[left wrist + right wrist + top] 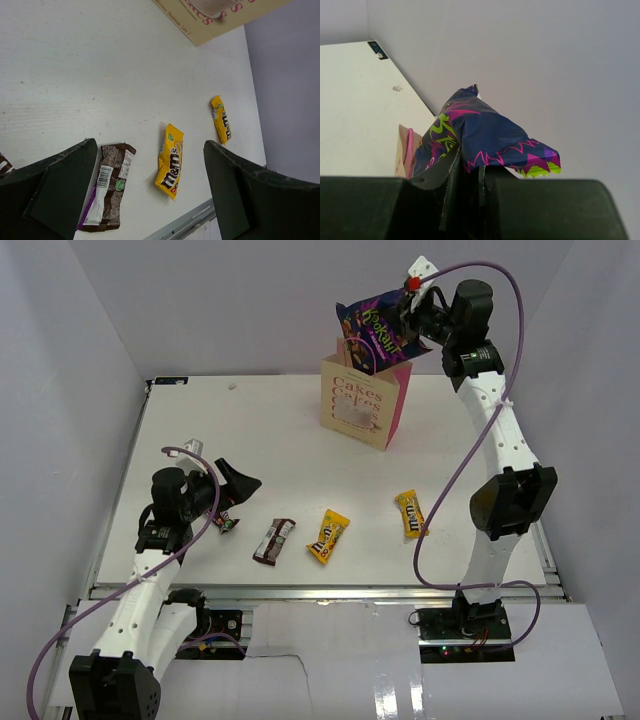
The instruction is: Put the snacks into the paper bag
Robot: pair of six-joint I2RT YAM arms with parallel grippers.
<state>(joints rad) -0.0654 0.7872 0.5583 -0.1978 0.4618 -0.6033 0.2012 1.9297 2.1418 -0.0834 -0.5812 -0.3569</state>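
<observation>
The right pincer is clamped on the upper corner of the large dark purple bag, its fingers pressed together on the foil in the wrist view. The snack bag hangs tilted from the fingers toward 8 o'clock. In the top view its lower edge overlaps the open mouth of the paper bag; whether it is already inside, I cannot tell. The paper bag stands upright at the table's far side, about 12 o'clock from the arm bases, with its pink side just showing below the foil.

The left pincer has its fingers wide apart and grips nothing, well above the table at about 9 o'clock. A small dark packet lies just beside it at 6 o'clock. Seen between its fingers from the wrist are the brown bar and a yellow pack, lying near each other but apart. A second yellow pack lies further out toward 3 o'clock of them, well apart.
</observation>
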